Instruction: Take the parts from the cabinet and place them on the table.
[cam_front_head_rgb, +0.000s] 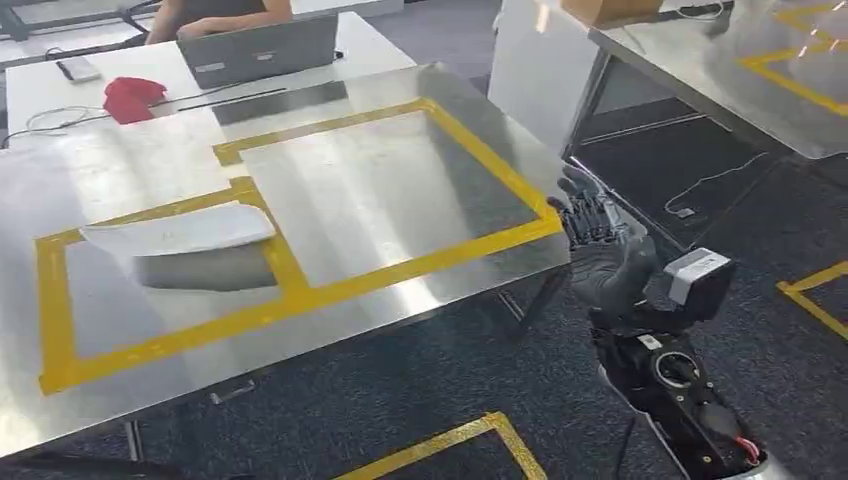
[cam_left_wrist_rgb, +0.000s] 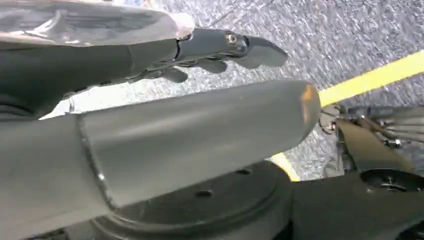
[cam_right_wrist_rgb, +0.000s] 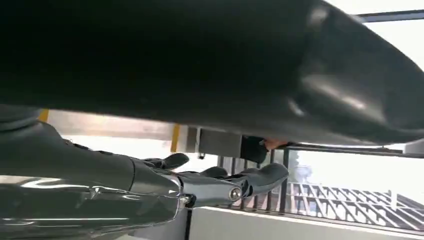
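Note:
A pale, curved sheet-metal part (cam_front_head_rgb: 185, 245) lies on the shiny metal table (cam_front_head_rgb: 380, 200), inside the left rectangle marked in yellow tape. My right hand (cam_front_head_rgb: 600, 240) is raised just off the table's right edge, fingers pointing up and apart, holding nothing. In the right wrist view the right hand (cam_right_wrist_rgb: 200, 185) has straight fingers and an empty palm. My left hand (cam_left_wrist_rgb: 190, 125) hangs over grey carpet, with its fingers (cam_left_wrist_rgb: 225, 45) extended away from the thumb and nothing between them.
A laptop (cam_front_head_rgb: 265, 48) and a red cloth (cam_front_head_rgb: 130, 97) sit on a white desk behind the table, where a person is seated. A second metal table (cam_front_head_rgb: 720, 70) stands at the far right. Yellow tape lines (cam_front_head_rgb: 810, 290) and a cable (cam_front_head_rgb: 700, 190) run across the dark floor.

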